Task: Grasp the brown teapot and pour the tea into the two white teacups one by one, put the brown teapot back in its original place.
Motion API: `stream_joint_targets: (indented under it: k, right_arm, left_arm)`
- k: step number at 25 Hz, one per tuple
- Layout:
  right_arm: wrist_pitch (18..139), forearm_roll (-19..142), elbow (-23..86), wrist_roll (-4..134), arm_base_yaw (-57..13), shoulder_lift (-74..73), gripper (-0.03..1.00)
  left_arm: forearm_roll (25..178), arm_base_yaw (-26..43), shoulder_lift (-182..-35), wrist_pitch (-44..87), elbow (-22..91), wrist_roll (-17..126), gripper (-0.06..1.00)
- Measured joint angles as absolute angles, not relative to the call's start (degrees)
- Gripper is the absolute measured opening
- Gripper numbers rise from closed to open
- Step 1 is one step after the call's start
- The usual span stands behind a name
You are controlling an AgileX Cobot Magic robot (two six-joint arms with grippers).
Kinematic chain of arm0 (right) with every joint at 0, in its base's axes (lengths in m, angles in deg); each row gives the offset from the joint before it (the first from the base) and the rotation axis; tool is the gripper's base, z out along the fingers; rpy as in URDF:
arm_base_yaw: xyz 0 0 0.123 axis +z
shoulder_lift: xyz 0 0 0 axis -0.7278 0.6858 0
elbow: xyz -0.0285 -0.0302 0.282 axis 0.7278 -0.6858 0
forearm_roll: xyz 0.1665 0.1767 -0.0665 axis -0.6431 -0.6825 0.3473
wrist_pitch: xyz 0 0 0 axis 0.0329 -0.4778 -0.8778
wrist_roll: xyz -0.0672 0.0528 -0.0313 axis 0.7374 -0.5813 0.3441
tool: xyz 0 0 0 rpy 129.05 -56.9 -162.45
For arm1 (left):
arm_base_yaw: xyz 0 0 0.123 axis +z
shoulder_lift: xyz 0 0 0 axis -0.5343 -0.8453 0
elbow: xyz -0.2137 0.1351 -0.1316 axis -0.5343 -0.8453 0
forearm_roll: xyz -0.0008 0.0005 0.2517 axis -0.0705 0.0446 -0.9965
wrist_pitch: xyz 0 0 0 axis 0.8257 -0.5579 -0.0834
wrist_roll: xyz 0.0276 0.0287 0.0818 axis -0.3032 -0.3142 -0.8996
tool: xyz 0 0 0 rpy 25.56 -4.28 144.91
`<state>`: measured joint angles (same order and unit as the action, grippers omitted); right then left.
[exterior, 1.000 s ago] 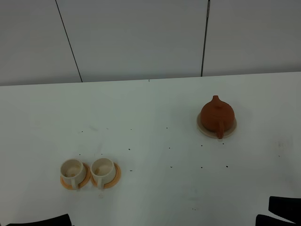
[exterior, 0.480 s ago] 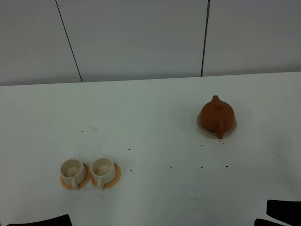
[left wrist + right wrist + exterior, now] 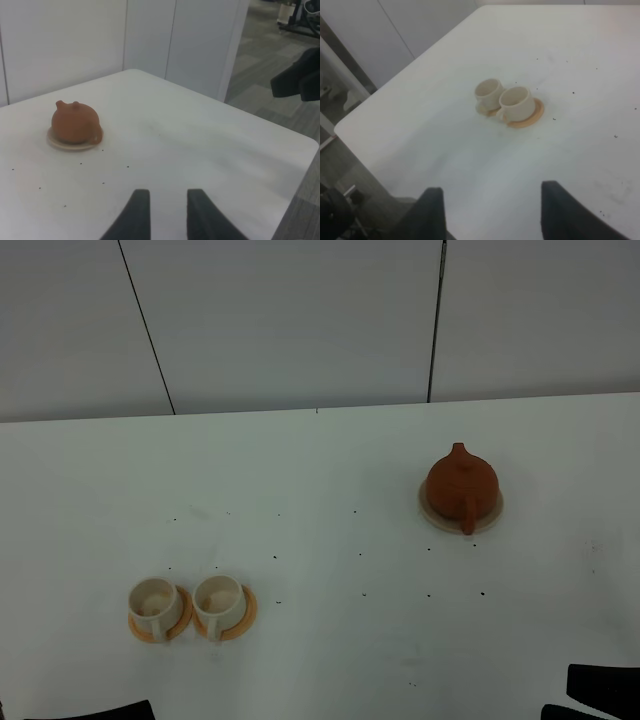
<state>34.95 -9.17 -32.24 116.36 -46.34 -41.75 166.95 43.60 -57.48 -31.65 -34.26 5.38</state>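
Brown teapot (image 3: 461, 483) sitting on its beige coaster (image 3: 431, 513), both grippers partly open and empty.

In the high view the teapot stands at about 2 o'clock from the middle of the white table (image 3: 320, 470), spout toward 12 o'clock and loop handle toward 6 o'clock. The two white teacups (image 3: 186, 600) sit side by side at about 8 o'clock on orange saucers (image 3: 241, 622) (the cups seem to touch, though the view is too small to be sure). The left gripper (image 3: 167, 195) hangs over the near edge at 7 o'clock with its jaws parted, holding nothing. The right gripper (image 3: 492, 192) is at 5 o'clock, jaws partly open and empty, well apart from the teapot.
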Motion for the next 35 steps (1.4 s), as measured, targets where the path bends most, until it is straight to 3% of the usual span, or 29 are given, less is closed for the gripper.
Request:
stream_joint_targets:
  k: [26,35]
  right_arm:
    - [34.95,-9.22,-32.24,116.36,-46.34,-41.75,0.42]
    - [34.95,-9.28,-32.24,116.36,-46.34,-41.75,0.42]
  left_arm:
    - [167.36,43.60,-57.48,-31.65,-34.26,5.38,0.25]
    - [174.49,43.60,-57.48,-30.60,-34.26,5.31,0.25]
